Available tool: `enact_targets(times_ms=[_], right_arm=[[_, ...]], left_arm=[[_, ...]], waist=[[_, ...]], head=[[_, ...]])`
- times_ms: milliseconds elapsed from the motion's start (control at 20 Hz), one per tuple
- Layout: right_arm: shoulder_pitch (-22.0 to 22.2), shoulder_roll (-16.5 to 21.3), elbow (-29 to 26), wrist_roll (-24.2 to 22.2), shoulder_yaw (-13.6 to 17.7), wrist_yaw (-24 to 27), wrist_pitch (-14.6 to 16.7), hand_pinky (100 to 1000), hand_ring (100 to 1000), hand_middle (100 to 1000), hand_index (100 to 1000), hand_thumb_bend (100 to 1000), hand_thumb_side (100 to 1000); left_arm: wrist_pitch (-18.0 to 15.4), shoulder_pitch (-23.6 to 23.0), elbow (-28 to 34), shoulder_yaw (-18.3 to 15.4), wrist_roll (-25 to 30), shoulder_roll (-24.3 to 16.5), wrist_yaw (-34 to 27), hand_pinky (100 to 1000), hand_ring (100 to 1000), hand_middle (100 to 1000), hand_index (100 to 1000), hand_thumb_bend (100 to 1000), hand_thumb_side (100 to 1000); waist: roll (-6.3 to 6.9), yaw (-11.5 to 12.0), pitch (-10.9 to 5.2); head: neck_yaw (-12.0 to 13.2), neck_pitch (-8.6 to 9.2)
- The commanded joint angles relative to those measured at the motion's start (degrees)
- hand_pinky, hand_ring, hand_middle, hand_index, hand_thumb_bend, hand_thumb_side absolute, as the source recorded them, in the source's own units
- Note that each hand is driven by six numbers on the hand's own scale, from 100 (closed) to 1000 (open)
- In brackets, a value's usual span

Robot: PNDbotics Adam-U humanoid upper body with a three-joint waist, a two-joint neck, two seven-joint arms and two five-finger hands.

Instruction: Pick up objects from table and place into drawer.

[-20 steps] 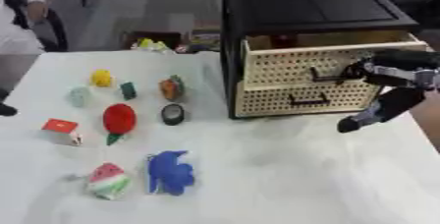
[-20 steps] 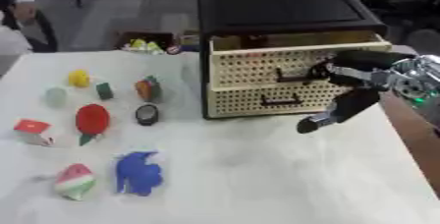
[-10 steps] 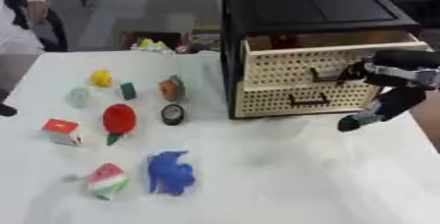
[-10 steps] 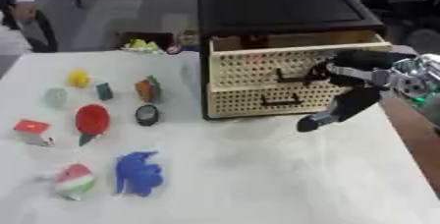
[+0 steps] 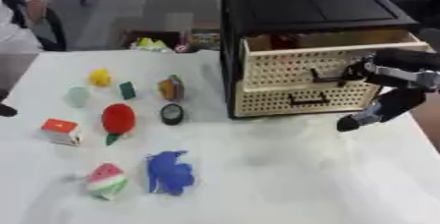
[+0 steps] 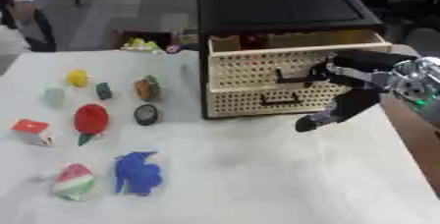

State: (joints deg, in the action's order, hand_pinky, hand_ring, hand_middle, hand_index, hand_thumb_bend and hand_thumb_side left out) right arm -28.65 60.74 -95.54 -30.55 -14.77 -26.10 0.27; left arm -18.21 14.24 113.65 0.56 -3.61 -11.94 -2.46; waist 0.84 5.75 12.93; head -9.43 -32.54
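Where the white table [image 5: 284, 179] runs toward its right edge, a black-topped cabinet [image 5: 309, 7] stands at the far side, its two drawer fronts made of cream perforated board with dark handles. The upper drawer [image 5: 331, 58] is pulled partly out, showing a strip of its inside; the lower drawer [image 5: 301, 100] sits flush. The right hand [image 6: 343, 83], black with silver joints, comes in from the right edge and is at the face of the upper drawer, some of its fingers reaching toward the dark handle [image 6: 292, 76], while one long finger hangs down past the lower drawer to a dark tip just above the table. Whether any finger is curled around the handle cannot be told. The objects lie well apart from this hand, all on the left half of the table: a small yellow lump [image 5: 100, 76], a pale green rounded piece [image 5: 77, 95], a dark green block [image 5: 127, 90], an orange and green piece [image 5: 170, 88], a black ring-shaped disc [image 5: 172, 114], a red rounded fruit shape [image 5: 119, 119], a red and white cube [image 5: 60, 130] near the left edge, a watermelon-slice shape [image 5: 106, 181] and a crumpled blue figure [image 5: 169, 172] toward the near edge.
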Motion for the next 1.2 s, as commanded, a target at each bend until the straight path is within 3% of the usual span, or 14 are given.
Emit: enact_targets(times_ms=[50,1200], right_arm=[[1.24,2.37,-0.46,-1.03,-0.05,0.30,0.12,100,100,100,760,852,826],[5.23,2.68,-4.30,-0.62,1.98,3.07,-0.98,100,100,100,752,838,829]], left_arm=[[-0.08,0.74,0.94,-0.17,-0.14,-0.43,0.07,518,625,623,703,100,1000],[-0.27,0.76,0.94,-0.24,-0.27,-0.48,0.19,518,626,624,702,100,1000]], waist=[[-0.05,-0.29,-0.60],[0.27,-0.75,-0.58]], head=[[0.18,0.87],[0.45,1.05]])
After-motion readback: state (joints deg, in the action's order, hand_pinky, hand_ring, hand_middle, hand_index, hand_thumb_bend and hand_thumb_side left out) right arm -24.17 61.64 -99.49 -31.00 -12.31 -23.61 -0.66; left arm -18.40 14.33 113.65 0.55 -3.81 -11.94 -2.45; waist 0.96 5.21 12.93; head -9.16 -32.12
